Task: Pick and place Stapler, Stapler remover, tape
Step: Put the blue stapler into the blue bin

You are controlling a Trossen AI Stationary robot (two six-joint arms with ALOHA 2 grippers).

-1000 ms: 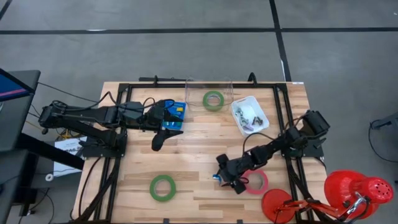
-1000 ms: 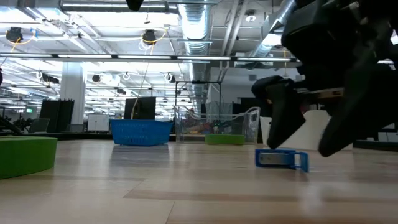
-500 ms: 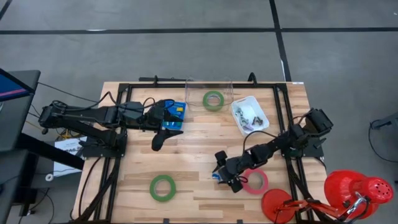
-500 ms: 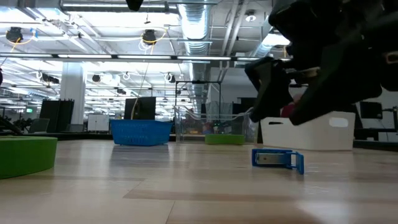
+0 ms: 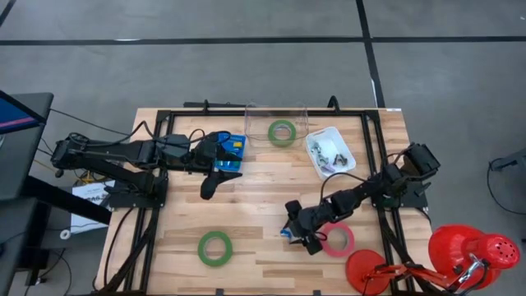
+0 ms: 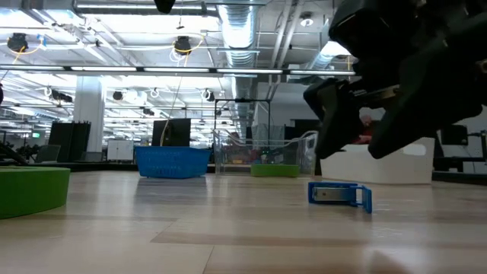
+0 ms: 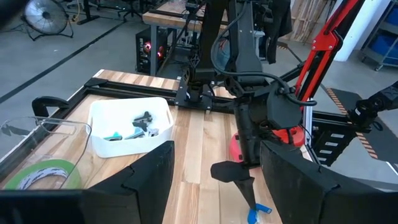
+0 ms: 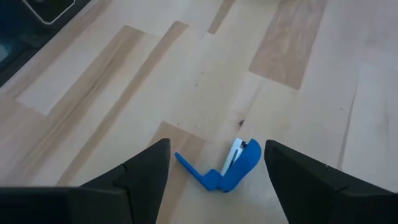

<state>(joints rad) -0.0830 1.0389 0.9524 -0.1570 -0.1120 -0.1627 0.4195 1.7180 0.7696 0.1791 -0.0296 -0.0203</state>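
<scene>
A small blue stapler (image 8: 224, 169) lies opened out on the wooden table (image 5: 263, 197), near its front right. My right gripper (image 8: 216, 149) hangs open just above it (image 6: 340, 195), slanting down, with a finger on either side and touching nothing. The tape is three rolls: a pinkish-red one (image 5: 338, 240) flat beside the right gripper (image 5: 294, 237), a green one (image 5: 214, 247) flat at the front left, and a green one (image 5: 282, 131) at the far edge. My left gripper (image 5: 215, 166) waits open above the table by a blue basket (image 5: 232, 153). I cannot pick out the stapler remover.
A white tray (image 5: 330, 151) with small items stands at the far right. A clear container (image 5: 276, 123) stands around the far green roll. A red lamp (image 5: 460, 251) stands off the front right corner. A black frame (image 5: 156, 205) runs along the table's edges.
My right gripper's fingertips have risen from table level at the stapler's sides to a little above it and gone slightly toward the table's left. The stapler stays lying on the table.
</scene>
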